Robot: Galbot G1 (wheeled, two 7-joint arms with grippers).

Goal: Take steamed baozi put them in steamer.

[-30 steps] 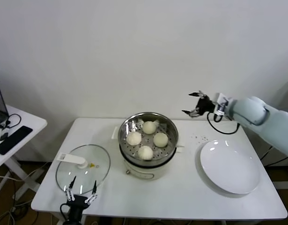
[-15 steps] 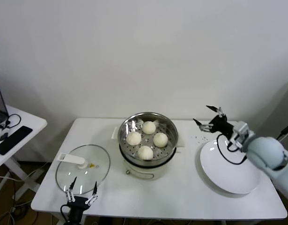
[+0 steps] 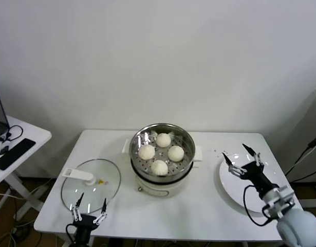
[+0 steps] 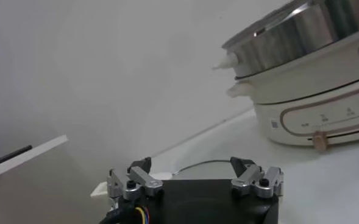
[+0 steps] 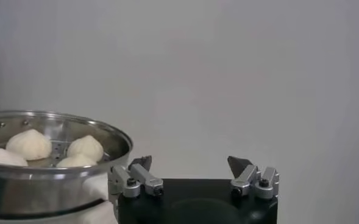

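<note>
Stainless-steel round steamer on its cream pot holds all four off-white domed baozi; the white plate right of it lies bare. Right gripper hovers wide and empty above the plate; left gripper, spread too, waits near the glass lid. Loading looks finished.

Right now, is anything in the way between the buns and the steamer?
No. All four buns already sit inside the steamer, and its lid lies off to the side on the table. The right tool hangs open over the empty plate, holding nothing.
</note>
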